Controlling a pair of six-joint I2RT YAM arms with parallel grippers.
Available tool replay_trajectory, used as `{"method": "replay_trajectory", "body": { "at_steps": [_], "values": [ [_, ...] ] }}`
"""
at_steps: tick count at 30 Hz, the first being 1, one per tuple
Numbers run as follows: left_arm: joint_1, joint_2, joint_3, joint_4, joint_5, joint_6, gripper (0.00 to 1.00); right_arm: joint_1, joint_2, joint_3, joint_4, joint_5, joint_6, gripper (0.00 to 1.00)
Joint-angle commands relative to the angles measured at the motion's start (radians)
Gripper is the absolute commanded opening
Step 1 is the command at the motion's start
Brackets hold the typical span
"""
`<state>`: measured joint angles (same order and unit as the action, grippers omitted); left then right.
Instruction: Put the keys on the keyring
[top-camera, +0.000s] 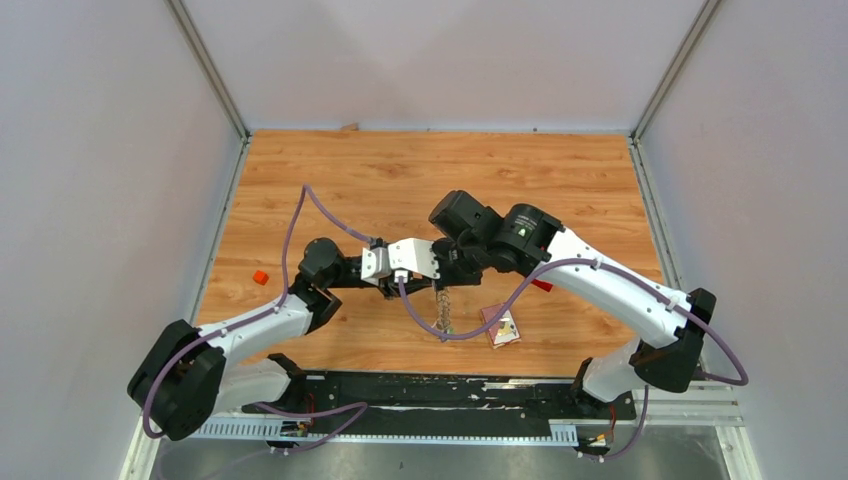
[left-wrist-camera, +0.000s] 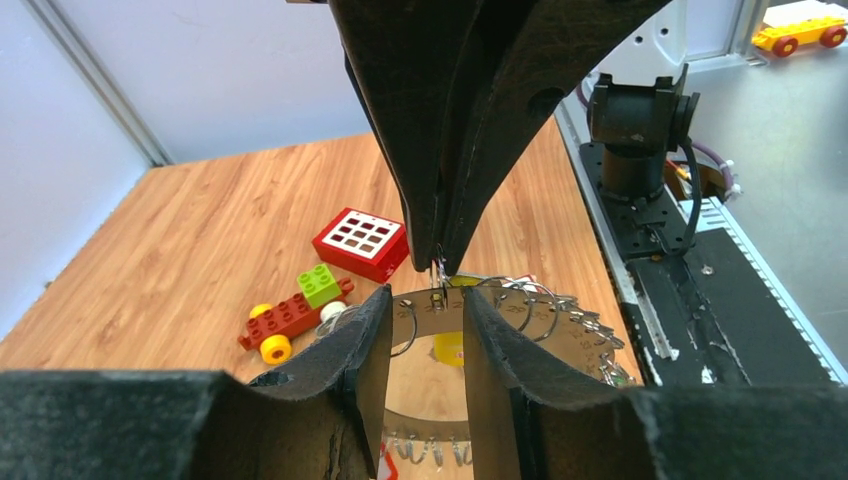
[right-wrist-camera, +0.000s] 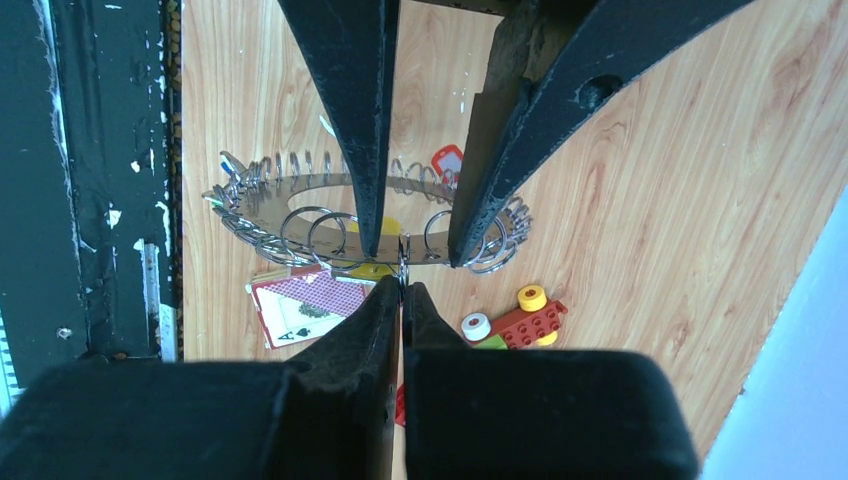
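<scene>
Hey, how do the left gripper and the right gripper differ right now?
The left gripper has its jaws apart; the right gripper has them shut. The right gripper pinches a thin wire loop at the rim of the keyring; the left gripper straddles that rim, and whether it grips anything I cannot tell. Both are black and meet tip to tip at the same spot on the keyring.

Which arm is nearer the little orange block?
Left. The left arm bends just beside the orange block; the right arm is far off to its right.
</scene>
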<state>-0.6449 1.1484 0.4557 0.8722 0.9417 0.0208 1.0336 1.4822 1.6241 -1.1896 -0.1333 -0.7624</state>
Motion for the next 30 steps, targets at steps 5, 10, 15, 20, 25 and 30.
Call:
{"method": "replay_trajectory", "body": {
  "at_steps": [5, 10, 15, 20, 25, 30],
  "values": [
    [-0.008, 0.013, -0.025, 0.172, -0.003, -0.117, 0.34, 0.038, 0.023, 0.04, 0.048, 0.064, -0.014, 0.0],
    [-0.007, 0.031, -0.069, 0.302, -0.015, -0.166, 0.34, 0.044, 0.017, 0.031, 0.056, 0.075, -0.013, 0.0],
    [-0.007, 0.044, -0.096, 0.361, -0.046, -0.16, 0.35, 0.044, 0.007, 0.013, 0.067, 0.091, -0.025, 0.0],
    [-0.007, 0.067, -0.098, 0.391, -0.054, -0.171, 0.35, 0.05, 0.011, 0.019, 0.06, 0.103, -0.037, 0.0],
    [-0.007, 0.085, -0.091, 0.417, -0.056, -0.192, 0.29, 0.06, 0.021, 0.025, 0.053, 0.12, -0.041, 0.0],
    [-0.007, 0.088, -0.088, 0.398, -0.061, -0.182, 0.24, 0.064, 0.021, 0.034, 0.05, 0.125, -0.043, 0.0]
  ]
}}
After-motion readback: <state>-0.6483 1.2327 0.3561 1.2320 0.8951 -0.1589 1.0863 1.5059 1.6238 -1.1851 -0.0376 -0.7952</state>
